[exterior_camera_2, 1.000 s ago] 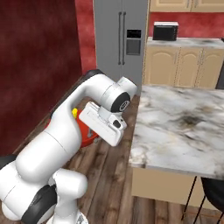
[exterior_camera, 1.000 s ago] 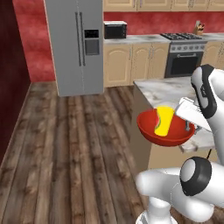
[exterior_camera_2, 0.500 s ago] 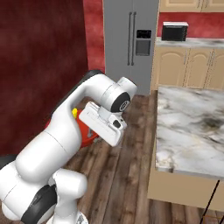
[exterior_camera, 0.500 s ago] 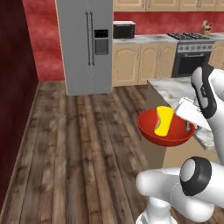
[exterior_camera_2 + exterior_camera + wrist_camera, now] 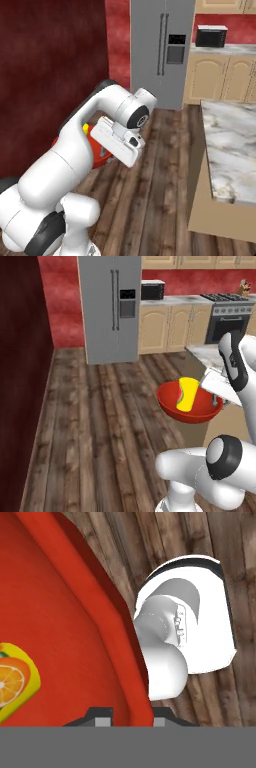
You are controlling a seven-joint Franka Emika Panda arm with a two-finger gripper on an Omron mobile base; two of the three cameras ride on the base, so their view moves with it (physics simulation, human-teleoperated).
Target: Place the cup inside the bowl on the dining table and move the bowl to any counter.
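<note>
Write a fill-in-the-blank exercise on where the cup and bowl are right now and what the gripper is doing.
1. The yellow cup lies inside the red ____.
2. The gripper is shut on the bowl's ____.
3. The bowl hangs above the wooden ____, not on the dining table.
4. Beside the grey fridge, a black ____ stands on the counter.

Missing words: bowl; rim; floor; microwave

Around me: wood floor lying below, red wall standing behind, grey fridge facing me, microwave sitting on cabinets.
</note>
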